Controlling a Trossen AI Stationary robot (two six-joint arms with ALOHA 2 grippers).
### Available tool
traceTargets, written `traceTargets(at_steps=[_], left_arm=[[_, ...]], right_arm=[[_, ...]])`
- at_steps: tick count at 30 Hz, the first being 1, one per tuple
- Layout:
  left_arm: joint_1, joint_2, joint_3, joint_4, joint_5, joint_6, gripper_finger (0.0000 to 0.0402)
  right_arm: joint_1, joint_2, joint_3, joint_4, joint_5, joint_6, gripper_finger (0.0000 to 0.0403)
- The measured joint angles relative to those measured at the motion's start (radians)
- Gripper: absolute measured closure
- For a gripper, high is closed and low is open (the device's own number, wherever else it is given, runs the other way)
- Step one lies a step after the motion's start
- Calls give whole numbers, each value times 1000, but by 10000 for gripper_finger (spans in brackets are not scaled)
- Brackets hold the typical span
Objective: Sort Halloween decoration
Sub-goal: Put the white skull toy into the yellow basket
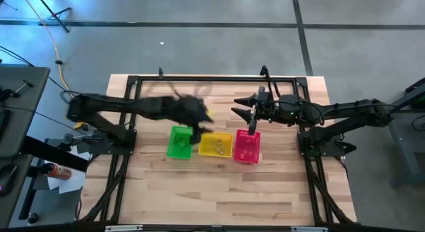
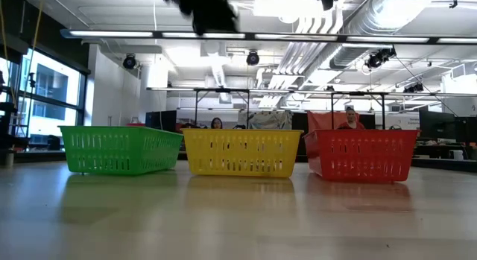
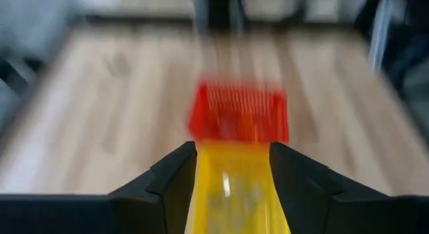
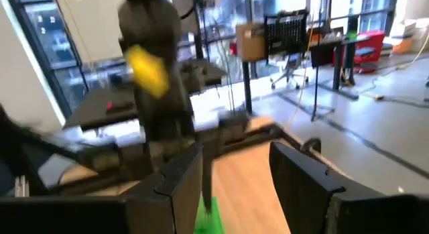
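Note:
Three plastic baskets stand in a row on the table: green (image 1: 179, 142), yellow (image 1: 216, 144) and pink (image 1: 247, 147). My left gripper (image 1: 198, 119) hovers, blurred, above the gap between the green and the yellow basket, and it is open. Its wrist view looks down past the open fingers into the yellow basket (image 3: 233, 187), with the pink basket (image 3: 238, 113) beyond. A pale trinket (image 3: 226, 186) lies inside the yellow one. A small yellow blur (image 1: 208, 116) (image 4: 147, 70) shows beside my left gripper; it is a tag on the arm. My right gripper (image 1: 242, 107) waits open, high above the table, beyond the pink basket.
A dark metal frame (image 1: 212, 79) runs along the table's far and side edges. Bare wood lies toward the near edge (image 1: 219, 192), in front of the baskets. In the low view the baskets (image 2: 238, 152) stand side by side, and people sit in the room behind them.

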Motion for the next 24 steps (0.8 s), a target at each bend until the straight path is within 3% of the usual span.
traceTargets(at_steps=[5, 10, 18, 24], left_arm=[[20, -233, -6, 130, -10, -2, 222], [22, -367, -12, 150, -49, -3, 232], [20, -435, -224, 375, -60, -81, 244], [20, -441, -253, 453, -61, -95, 245]], right_arm=[[-28, -20, 0, 63, 1, 7, 234], [-37, -19, 0, 79, -29, 6, 234], [-37, -17, 0, 73, -66, -6, 234], [-37, -18, 0, 68, -66, -27, 234]])
